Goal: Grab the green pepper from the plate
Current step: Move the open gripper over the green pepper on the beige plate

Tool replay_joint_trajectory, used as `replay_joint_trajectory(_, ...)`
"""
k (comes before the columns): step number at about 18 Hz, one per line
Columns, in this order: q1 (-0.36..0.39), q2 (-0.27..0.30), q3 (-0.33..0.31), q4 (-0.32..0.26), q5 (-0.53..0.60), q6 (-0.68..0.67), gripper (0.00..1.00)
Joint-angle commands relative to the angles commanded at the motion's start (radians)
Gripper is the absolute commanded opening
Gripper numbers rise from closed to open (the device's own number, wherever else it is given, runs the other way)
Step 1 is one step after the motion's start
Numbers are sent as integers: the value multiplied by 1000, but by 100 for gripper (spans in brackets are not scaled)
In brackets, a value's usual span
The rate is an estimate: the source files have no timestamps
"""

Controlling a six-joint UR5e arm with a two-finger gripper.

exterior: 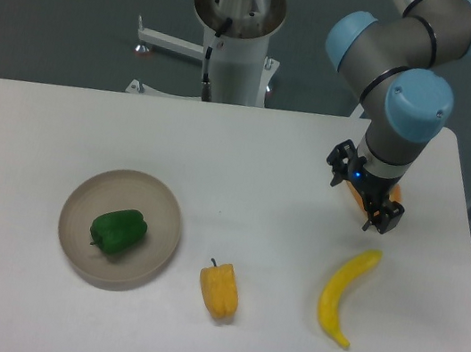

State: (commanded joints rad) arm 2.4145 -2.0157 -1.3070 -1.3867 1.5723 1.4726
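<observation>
One green pepper (119, 231) lies on its side in the plate (88, 192), slightly left of centre, untouched. Just right of the plate on the desk (249, 151): yellow-orange pepper (219, 290), then a banana (344, 294). Hand (365, 193) hovers well apart at right, above the banana's tip, fingers holding an orange object. Advice: come down vertically over the pepper's bulge, fingers straddling its narrow width, clear of the rim.

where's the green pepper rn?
The green pepper lies on the plate at the table's left side in the camera view, left of the yellow pepper.
</observation>
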Motion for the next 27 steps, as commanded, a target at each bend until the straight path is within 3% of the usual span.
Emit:
replay_joint_trajectory(7,2,9,-2,-3,-23,-2,100)
replay_joint_trajectory(11,26,63,-92,8,-101,-17,100)
replay_joint_trajectory(16,-1,80,-146,43,-181,-84,100)
replay_joint_trajectory(19,-90,104,-173,40,-180,-138,100)
replay_joint_trajectory(22,-214,120,-199,43,-187,-326,100)
replay_joint_trajectory(25,-296,112,-201,48,-187,-422,100)
replay_joint_trajectory(27,-337,103,-202,109,-187,-472,100)
